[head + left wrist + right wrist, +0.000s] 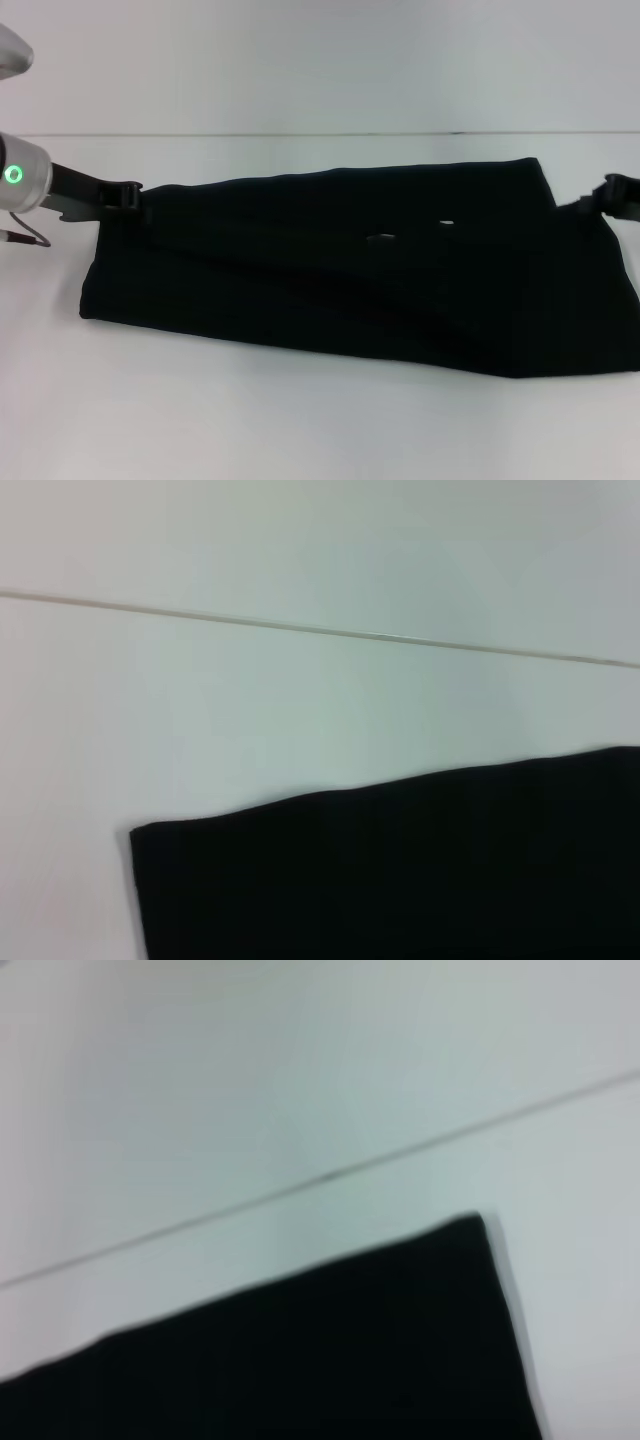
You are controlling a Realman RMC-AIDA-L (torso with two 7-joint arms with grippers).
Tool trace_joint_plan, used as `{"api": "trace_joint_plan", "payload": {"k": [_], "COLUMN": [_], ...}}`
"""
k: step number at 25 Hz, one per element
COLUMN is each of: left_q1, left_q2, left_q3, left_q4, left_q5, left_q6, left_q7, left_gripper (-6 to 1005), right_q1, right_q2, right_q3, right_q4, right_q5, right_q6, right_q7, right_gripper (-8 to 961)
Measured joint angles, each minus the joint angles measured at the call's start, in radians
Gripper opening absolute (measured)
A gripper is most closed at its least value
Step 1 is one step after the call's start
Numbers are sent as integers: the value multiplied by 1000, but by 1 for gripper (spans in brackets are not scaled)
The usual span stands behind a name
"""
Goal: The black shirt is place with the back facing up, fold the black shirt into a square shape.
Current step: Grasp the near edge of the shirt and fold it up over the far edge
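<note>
The soft black cloth shirt [340,270] lies folded long across the white desk [300,420], both claws, left [128,196] and right [612,193], at its ends, gripping it; next, I think, fold it in half.

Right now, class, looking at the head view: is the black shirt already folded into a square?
No. The black shirt lies as a long wide band across the white table, far wider than deep.
</note>
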State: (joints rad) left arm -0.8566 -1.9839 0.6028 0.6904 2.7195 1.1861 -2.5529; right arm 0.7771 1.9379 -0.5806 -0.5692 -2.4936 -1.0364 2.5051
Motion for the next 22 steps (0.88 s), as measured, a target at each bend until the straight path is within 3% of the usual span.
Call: {"api": "trace_joint_plan", "payload": {"k": [5, 15, 22], "left_q1": [-3, 1, 18], "left_q2": [-8, 1, -45], "left_q3": [13, 26, 28], "left_q4": [9, 40, 40], "left_q5": [0, 18, 22], "left_q6": [-29, -5, -190], "left_q7": [-28, -60, -57], "left_gripper": [10, 9, 11], "right_q1": [33, 101, 115], "right_q2": [29, 41, 58], "right_q3": [0, -5, -65], "right_q4": [-20, -22, 81], "right_q5": [6, 10, 11], "right_q6": [62, 198, 388], "right_q7": [4, 6, 5], "right_gripper": [60, 66, 70]}}
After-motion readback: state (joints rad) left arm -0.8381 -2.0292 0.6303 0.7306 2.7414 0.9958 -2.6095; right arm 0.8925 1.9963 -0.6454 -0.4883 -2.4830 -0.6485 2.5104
